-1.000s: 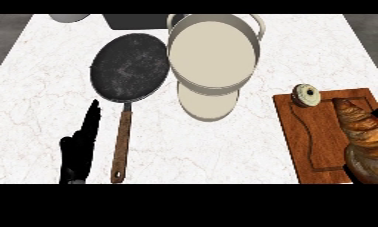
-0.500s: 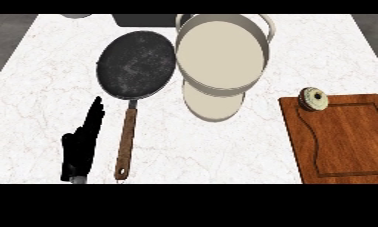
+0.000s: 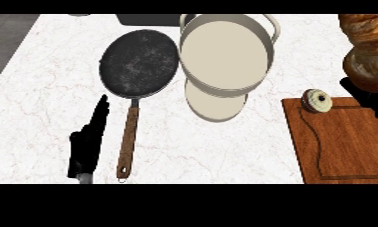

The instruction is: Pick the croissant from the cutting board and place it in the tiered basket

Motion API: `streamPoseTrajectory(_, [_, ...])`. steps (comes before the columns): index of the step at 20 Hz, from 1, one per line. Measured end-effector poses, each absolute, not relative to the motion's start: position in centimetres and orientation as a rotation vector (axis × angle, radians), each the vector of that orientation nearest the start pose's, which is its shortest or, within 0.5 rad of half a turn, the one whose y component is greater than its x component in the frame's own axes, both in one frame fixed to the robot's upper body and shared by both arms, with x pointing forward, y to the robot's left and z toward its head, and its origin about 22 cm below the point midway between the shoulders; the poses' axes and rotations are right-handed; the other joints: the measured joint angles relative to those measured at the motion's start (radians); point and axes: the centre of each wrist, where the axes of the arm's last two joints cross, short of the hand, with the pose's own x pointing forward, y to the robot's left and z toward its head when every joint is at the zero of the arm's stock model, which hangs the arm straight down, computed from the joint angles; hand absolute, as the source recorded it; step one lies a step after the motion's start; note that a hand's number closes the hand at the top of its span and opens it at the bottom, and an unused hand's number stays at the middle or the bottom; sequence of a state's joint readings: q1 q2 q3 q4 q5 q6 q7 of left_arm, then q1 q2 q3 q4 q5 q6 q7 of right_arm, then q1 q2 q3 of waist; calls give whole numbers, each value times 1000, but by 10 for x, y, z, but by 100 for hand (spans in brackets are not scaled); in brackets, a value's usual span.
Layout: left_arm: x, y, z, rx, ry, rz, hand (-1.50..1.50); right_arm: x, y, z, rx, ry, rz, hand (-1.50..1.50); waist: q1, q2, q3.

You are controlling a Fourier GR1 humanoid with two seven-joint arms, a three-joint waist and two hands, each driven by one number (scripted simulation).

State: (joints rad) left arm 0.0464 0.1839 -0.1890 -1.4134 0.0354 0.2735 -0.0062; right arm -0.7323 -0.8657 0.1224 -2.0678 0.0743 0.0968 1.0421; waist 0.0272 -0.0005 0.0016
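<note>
The golden-brown croissant (image 3: 362,31) is up off the board at the right edge, partly cut off by the frame. Just below it a black part of my right hand (image 3: 360,89) shows, curled under the croissant; most of the hand is hidden. The wooden cutting board (image 3: 339,146) lies at the lower right with no croissant on it. The cream tiered basket (image 3: 225,53) stands at the centre top, its smaller lower tier (image 3: 214,105) showing beneath. My left hand (image 3: 88,143) rests open at the lower left, fingers pointing up.
A black frying pan (image 3: 140,62) with a wooden handle (image 3: 128,138) lies left of the basket, close to my left hand. A small round white-and-green item (image 3: 319,100) sits on the board's top left corner. A dark object (image 3: 148,19) is at the counter's back.
The croissant left the cutting board with my right hand, went out of sight at the right, and now hangs raised at the upper right. The view has shifted. My left hand stayed still.
</note>
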Motion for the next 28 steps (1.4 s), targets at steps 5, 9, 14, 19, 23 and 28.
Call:
streamPoseTrajectory(5, [223, 233, -43, 236, -1367, -50, 0, 269, -199, 319, -862, -1596, 698, 150, 0, 0, 1])
streamPoseTrajectory(9, [222, 242, -42, 234, -1365, -48, 0, 292, -173, 300, -858, -1565, 749, 150, -3, 0, 1])
streamPoseTrajectory(14, [219, 241, -44, 238, -1377, -40, 0, 319, -149, 276, -879, -1517, 774, 150, -7, 0, 2])
streamPoseTrajectory(19, [221, 243, -43, 241, -1365, -32, 0, 348, -141, 253, -878, -1473, 768, 150, -11, 0, 3])
streamPoseTrajectory(23, [221, 239, -44, 240, -1371, -34, 0, 359, -126, 229, -772, -1472, 688, -150, -11, -1, 4])
streamPoseTrajectory(28, [222, 242, -44, 243, -1350, -31, 0, 366, -127, 217, -605, -1501, 525, -150, -17, -12, 2])
